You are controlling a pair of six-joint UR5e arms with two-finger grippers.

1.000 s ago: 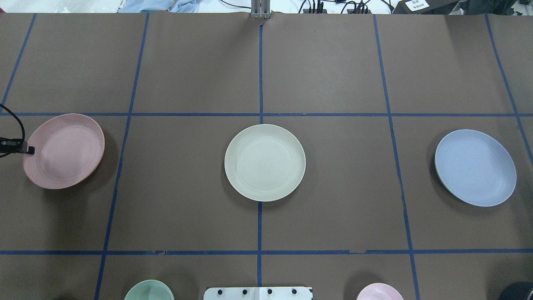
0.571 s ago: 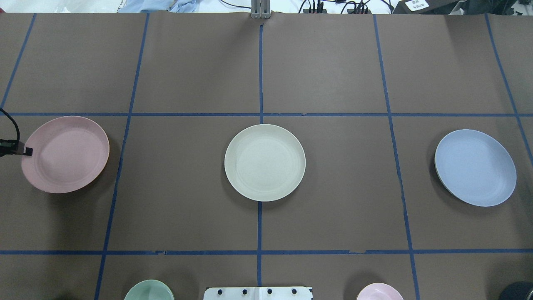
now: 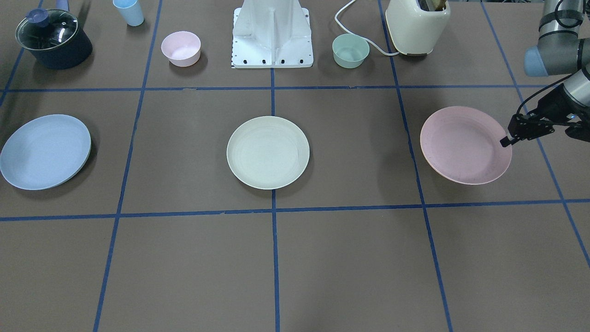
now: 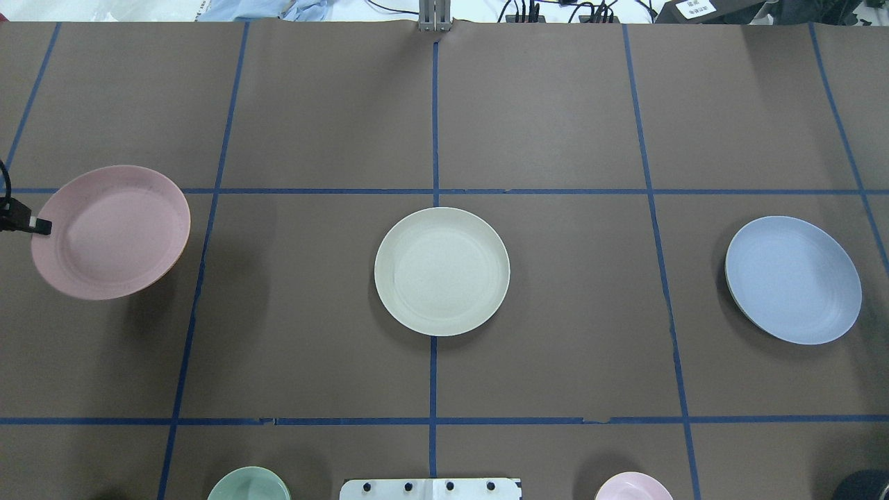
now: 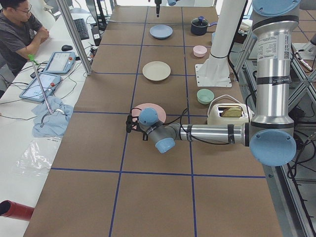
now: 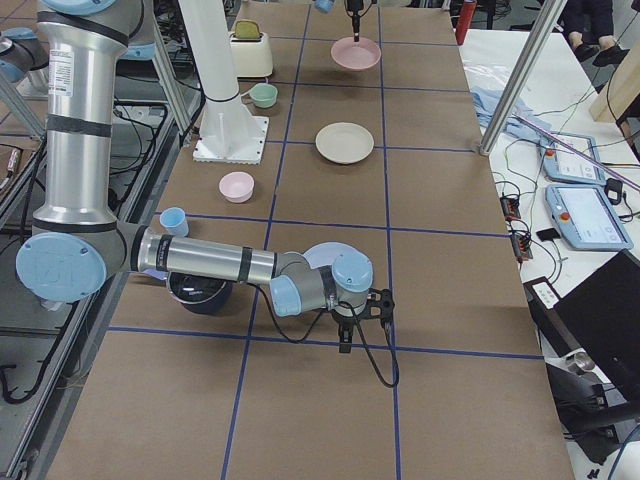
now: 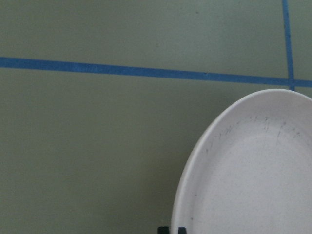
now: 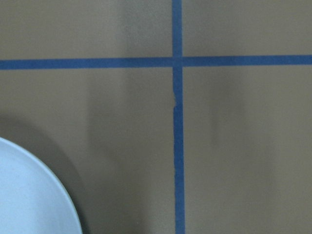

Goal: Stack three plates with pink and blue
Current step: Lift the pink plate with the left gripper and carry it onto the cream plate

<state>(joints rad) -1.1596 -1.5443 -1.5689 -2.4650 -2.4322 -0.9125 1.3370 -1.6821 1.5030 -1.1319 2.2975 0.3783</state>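
Grips the pink plate (image 4: 111, 232) by its outer rim with the left end effector (image 4: 38, 226), pinched tight on the edge facing away from the other plates. Holds it lifted off the surface (image 4: 555, 125) and slightly tilted, shadow offset beneath. Shows the cream plate (image 4: 442, 271) flat at the middle and the blue plate (image 4: 793, 279) flat toward the robot's right end, all well apart. Keeps the right end effector (image 6: 345, 340) wide open, hanging just beside the blue plate.

Brown table (image 4: 555, 104), blue tape grid (image 4: 433, 375), white bench (image 5: 14, 148)
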